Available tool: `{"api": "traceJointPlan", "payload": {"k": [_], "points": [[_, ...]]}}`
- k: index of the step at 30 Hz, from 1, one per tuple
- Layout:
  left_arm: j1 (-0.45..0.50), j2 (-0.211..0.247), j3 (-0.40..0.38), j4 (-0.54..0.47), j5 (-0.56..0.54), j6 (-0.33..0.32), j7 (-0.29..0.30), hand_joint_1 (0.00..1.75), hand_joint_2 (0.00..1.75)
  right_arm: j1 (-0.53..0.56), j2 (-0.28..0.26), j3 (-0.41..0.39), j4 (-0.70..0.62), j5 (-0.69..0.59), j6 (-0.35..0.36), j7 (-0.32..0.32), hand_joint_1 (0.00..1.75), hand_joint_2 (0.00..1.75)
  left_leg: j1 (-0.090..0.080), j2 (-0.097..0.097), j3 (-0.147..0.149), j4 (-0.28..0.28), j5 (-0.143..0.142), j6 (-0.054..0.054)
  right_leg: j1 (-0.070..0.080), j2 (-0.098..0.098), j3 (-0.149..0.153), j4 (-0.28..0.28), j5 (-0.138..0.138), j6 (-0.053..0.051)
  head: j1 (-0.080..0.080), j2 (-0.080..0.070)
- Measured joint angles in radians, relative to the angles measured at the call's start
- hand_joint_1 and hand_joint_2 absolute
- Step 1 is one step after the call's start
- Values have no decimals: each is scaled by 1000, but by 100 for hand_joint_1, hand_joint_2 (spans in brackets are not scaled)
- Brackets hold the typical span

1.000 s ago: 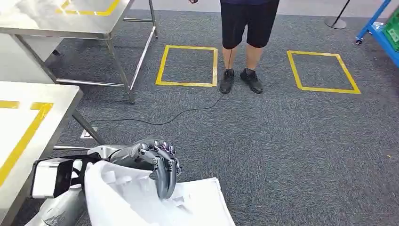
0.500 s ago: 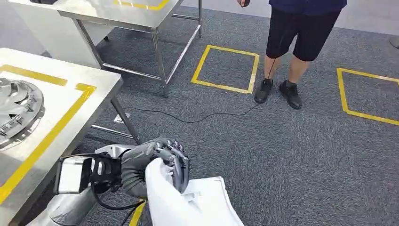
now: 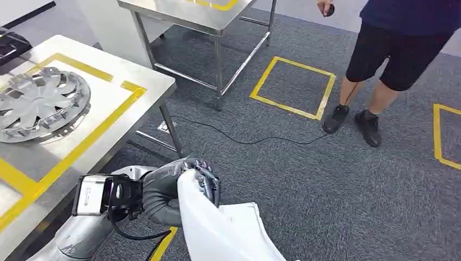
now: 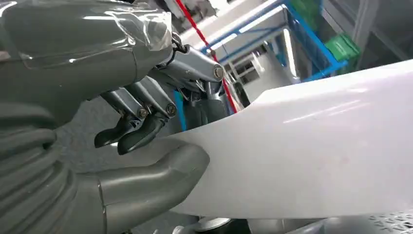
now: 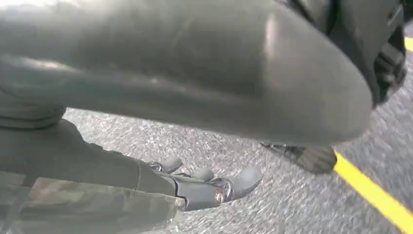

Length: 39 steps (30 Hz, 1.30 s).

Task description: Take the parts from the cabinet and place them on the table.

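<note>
My left hand [image 3: 175, 185] grips the upper edge of a large white plastic part [image 3: 217, 235] low in the head view, just off the corner of the steel table [image 3: 111, 100]. In the left wrist view the thumb and dark fingers [image 4: 136, 127] clamp the smooth white panel [image 4: 316, 146] between them. A silver hubcap [image 3: 41, 104] lies on the table inside a frame of yellow tape. My right hand [image 5: 209, 187] hangs over the grey carpet in the right wrist view, fingers apart and holding nothing.
A person [image 3: 399, 51] in dark shorts stands at the upper right, beside a yellow floor square [image 3: 293, 87]. A black cable [image 3: 255, 140] runs across the carpet. A second steel table [image 3: 190, 11] stands at the back, its legs near the first table's corner.
The whole view has swung left: the table with the hubcap has come into the picture and the person has slid right. My left hand keeps its hold on the white part.
</note>
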Motion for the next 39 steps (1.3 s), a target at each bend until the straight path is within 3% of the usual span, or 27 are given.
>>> {"api": "traceJointPlan", "payload": {"k": [1,2,3,4,6,7,9,10,11,13,15,16,18,19,21,22,23,25,26,27,31,32,33,34,36,37,39], "points": [[1,-1,0,0,-6,2,-5,175,175,-1,-1,0,-1,0,0,-1,0,0,18,-15,24,-20,13,5,-2,13,-5,4,-9,6,1,0],[-3,0,0,0,-11,4,-11,175,175,0,-2,0,-1,-2,0,-2,0,0,16,-29,29,-27,16,8,-8,83,-8,26,-19,7,5,0],[-9,-3,-1,0,-14,5,-12,175,175,2,-2,0,-2,-3,0,-2,0,0,19,-43,28,-26,20,13,-12,134,-43,93,-48,3,3,0],[-9,-6,-2,0,-14,5,-14,175,175,5,-2,0,-2,-5,0,-1,0,0,21,-62,27,-26,20,14,-13,155,-88,178,-78,1,10,0],[-8,-5,-6,4,-14,3,-15,175,175,11,-5,0,-2,-5,-5,1,0,0,23,-98,27,-25,20,14,-18,162,-163,309,-111,10,10,0],[-8,-5,-8,6,-14,2,-15,175,175,13,-5,1,-2,-5,-6,2,0,0,24,-115,28,-25,20,13,-22,162,-171,309,-99,18,10,0],[-8,-6,-13,8,-14,0,-15,175,175,10,-5,0,-2,-5,-8,2,0,0,31,-150,32,-21,16,5,-33,169,-115,165,-21,49,9,0],[-9,-7,-16,8,-14,-3,-15,175,175,10,-7,0,-2,-6,-10,2,0,0,34,-163,32,-14,12,-2,-41,190,-74,69,21,63,10,0],[-10,-8,-16,8,-17,-3,-16,175,175,10,-6,0,-2,-6,-10,2,0,0,35,-176,27,-6,6,-11,-51,236,-52,10,36,67,14,0],[-9,-8,-21,8,-24,-3,-16,175,175,8,-6,0,-2,-8,-11,1,0,0,31,-195,20,-3,5,-24,-37,215,-44,9,36,34,16,0],[-7,-6,-21,8,-26,-3,-16,175,175,3,-6,0,-2,-8,-11,1,0,0,36,-209,17,-6,6,-30,-33,199,-42,10,34,22,17,0],[-7,-5,-21,8,-26,-3,-16,175,175,3,-4,0,-3,-8,-11,1,0,0,39,-214,16,-2,2,-34,-43,187,-40,7,36,13,16,0],[-11,-4,-21,8,-30,-3,-17,175,175,5,-5,0,-3,-13,-11,2,0,0,33,-106,-21,75,-48,-43,-35,169,-35,7,30,-4,6,0],[-10,-4,-21,8,-32,-3,-19,175,175,8,-3,0,-3,-15,-10,3,0,0,34,-82,-61,159,-87,-45,-31,158,-35,7,28,-7,7,0],[-7,-4,-21,8,-35,-5,-20,175,175,13,-3,0,-3,-19,-9,5,0,0,36,-70,-139,308,-138,-46,-24,130,-34,7,24,-14,6,0],[-7,-3,-21,8,-35,-6,-20,175,175,13,-3,0,-3,-20,-6,5,0,0,36,-69,-149,319,-130,-44,-20,117,-33,7,22,-15,6,0],[-7,-2,-21,8,-35,-8,-21,175,175,12,-2,0,-3,-22,-3,4,0,0,35,-68,-132,282,-100,-41,-17,104,-30,7,20,-18,6,0],[-9,-1,-19,7,-35,-10,-25,175,175,11,-3,0,-3,-24,2,3,0,0,25,-41,-39,104,-13,-19,-8,79,-18,7,13,-20,6,0],[-11,-1,-18,4,-35,-10,-26,175,175,11,-2,0,-3,-26,2,3,0,0,12,15,3,26,5,-2,-8,69,-13,7,9,-20,6,0],[-13,-1,-18,3,-35,-11,-26,175,175,12,0,0,-3,-26,2,3,0,0,2,43,9,15,-12,1,2,57,-13,7,6,-14,10,0],[-14,0,-15,-2,-34,-14,-28,175,175,7,-2,0,-3,-26,3,3,0,0,4,-22,13,-7,0,10,7,-2,5,-2,-2,1,7,0],[-12,-1,-14,-5,-34,-14,-28,175,175,6,-4,0,-3,-26,3,3,0,0,13,-35,35,-24,11,10,-1,41,-3,11,-11,3,8,0],[-18,-1,-14,-5,-32,-14,-29,175,175,8,-5,0,-3,-26,3,3,0,0,18,-44,40,-32,18,16,-5,104,-22,54,-34,0,9,0],[-20,-5,-15,-6,-33,-14,-29,175,175,11,-6,-1,-3,-26,3,3,0,0,21,-60,39,-32,20,17,-8,144,-62,134,-65,-2,14,0],[-13,-6,-16,-6,-34,-15,-28,175,175,16,-11,-1,-3,-26,3,3,0,0,22,-93,37,-32,20,17,-14,163,-144,285,-110,2,14,0],[-11,-5,-16,-5,-34,-15,-28,175,175,18,-11,0,-3,-26,3,4,0,0,24,-111,37,-32,21,16,-18,163,-167,315,-108,12,15,0],[-10,-5,-19,-5,-34,-15,-28,175,175,19,-11,0,-3,-26,3,4,0,0,31,-144,40,-29,19,10,-31,165,-136,217,-47,42,14,0]]}}
